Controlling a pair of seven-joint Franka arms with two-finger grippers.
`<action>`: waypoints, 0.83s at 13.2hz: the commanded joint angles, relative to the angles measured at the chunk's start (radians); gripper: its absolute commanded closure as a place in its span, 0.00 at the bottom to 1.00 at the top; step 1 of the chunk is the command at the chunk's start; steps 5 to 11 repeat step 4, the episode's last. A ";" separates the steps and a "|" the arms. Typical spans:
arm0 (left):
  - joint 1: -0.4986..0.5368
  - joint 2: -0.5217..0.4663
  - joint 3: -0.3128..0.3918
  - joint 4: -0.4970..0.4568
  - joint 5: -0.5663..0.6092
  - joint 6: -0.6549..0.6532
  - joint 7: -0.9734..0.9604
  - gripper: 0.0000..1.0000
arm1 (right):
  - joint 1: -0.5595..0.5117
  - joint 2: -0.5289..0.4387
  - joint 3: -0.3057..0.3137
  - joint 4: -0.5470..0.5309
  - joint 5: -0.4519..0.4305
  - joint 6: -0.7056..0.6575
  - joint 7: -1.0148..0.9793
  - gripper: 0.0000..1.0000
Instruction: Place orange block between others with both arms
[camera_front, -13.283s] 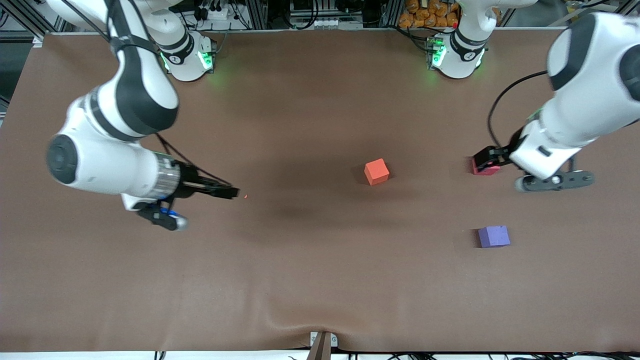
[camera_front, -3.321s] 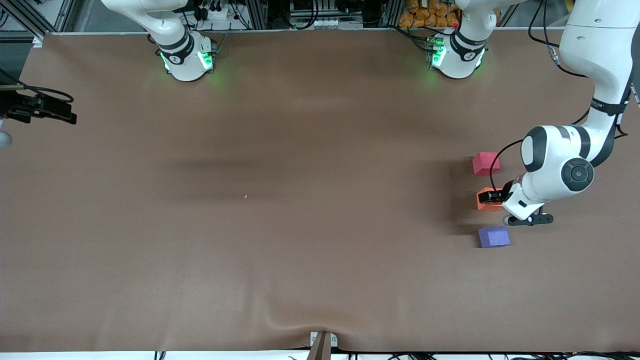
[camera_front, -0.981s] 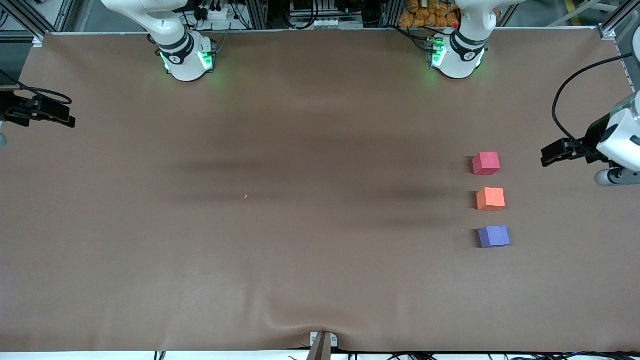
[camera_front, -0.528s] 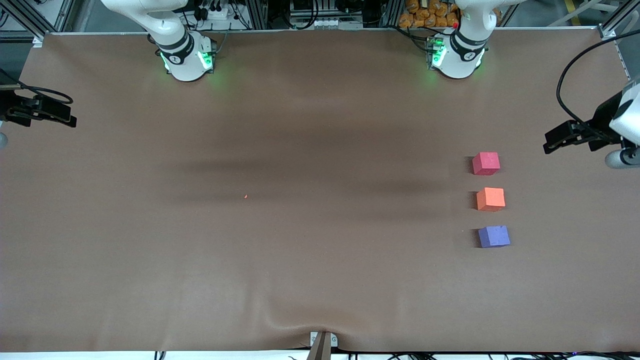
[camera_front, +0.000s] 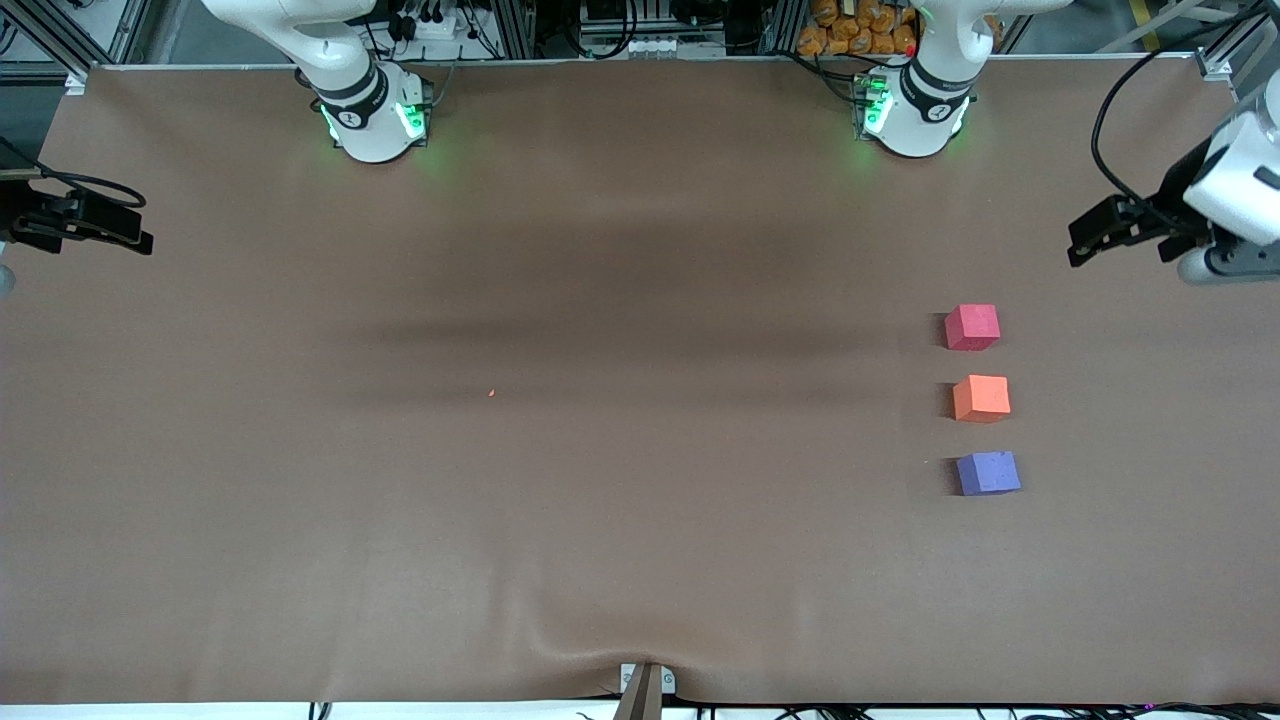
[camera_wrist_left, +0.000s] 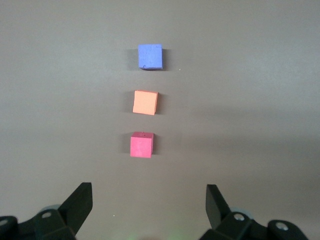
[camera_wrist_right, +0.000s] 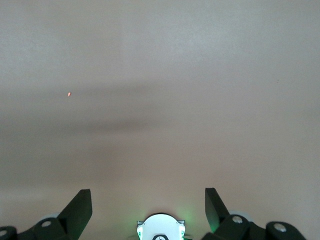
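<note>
Orange block (camera_front: 981, 398) is sitting on the table (camera_front: 600, 500) between red cube (camera_front: 972, 327) and purple cube (camera_front: 988, 473), not held. Left gripper (camera_front: 1090, 232) is hanging wide open, empty, over the table's left-arm end. Right gripper (camera_front: 110, 230) is waiting open, empty, at the other end.

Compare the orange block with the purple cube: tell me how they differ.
Colour: the orange block is orange, the purple cube is violet-blue.
Place in the row: the orange block sits in the middle, with the pinkish-red cube on its other flank; the purple cube is the end one, nearest the front camera.
Shared: same size, matte, resting flat on the table, not held by either gripper.
</note>
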 joint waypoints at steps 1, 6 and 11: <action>-0.007 -0.051 0.023 -0.048 -0.015 0.025 0.013 0.00 | -0.001 -0.012 0.000 0.005 0.002 -0.009 0.010 0.00; -0.011 -0.047 0.034 -0.022 -0.020 0.019 0.013 0.00 | 0.000 -0.012 0.000 0.005 0.002 -0.009 0.010 0.00; -0.011 -0.047 0.034 -0.022 -0.020 0.019 0.013 0.00 | 0.000 -0.012 0.000 0.005 0.002 -0.009 0.010 0.00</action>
